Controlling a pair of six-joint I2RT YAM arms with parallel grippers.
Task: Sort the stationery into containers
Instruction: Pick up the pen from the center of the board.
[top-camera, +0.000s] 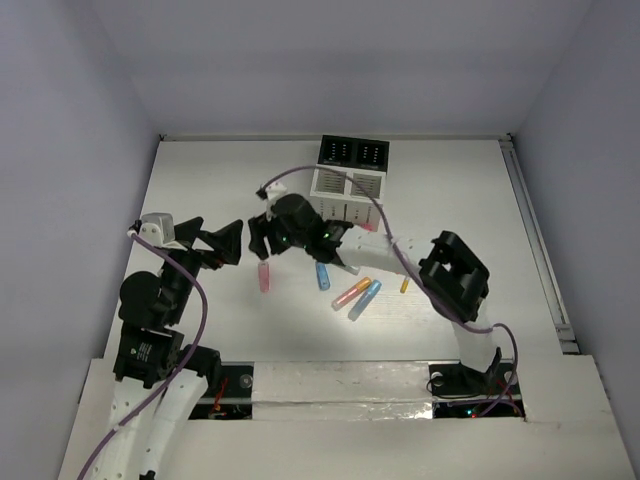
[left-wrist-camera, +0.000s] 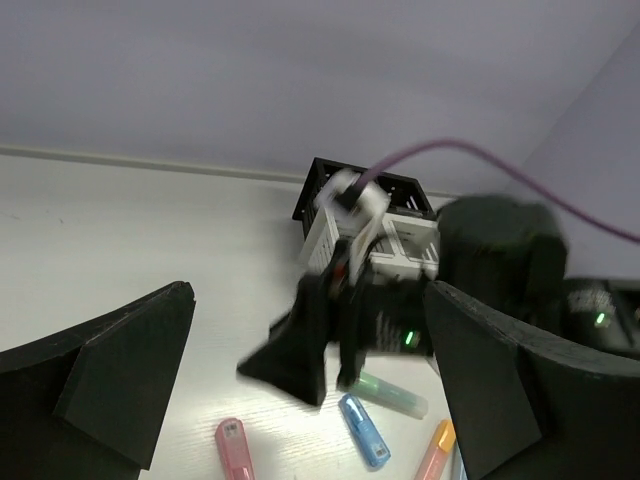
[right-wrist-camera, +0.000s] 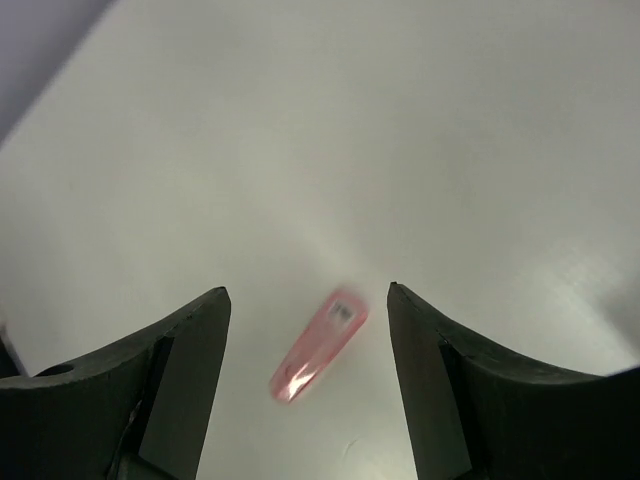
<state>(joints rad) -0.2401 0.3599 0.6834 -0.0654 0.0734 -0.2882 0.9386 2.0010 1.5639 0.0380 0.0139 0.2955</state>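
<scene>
Hovering over pink marker (right-wrist-camera: 318, 345) — right claw (right-wrist-camera: 305, 292) spread; left claw (left-wrist-camera: 308, 290) agape — label unreadable.

No text, brand, number or sign can be read in any of the views. The short pink capped marker (right-wrist-camera: 318, 345) lying on the white counter (right-wrist-camera: 300, 150) has a small pale label patch near one end. In the right wrist view the patch is blurred and no print on it can be made out. In the left wrist view the same marker is small and soft, and so is the short blue capped marker (left-wrist-camera: 363, 431) beside it, so any marking on either is illegible. From the top view everything is too small to show lettering.
</scene>
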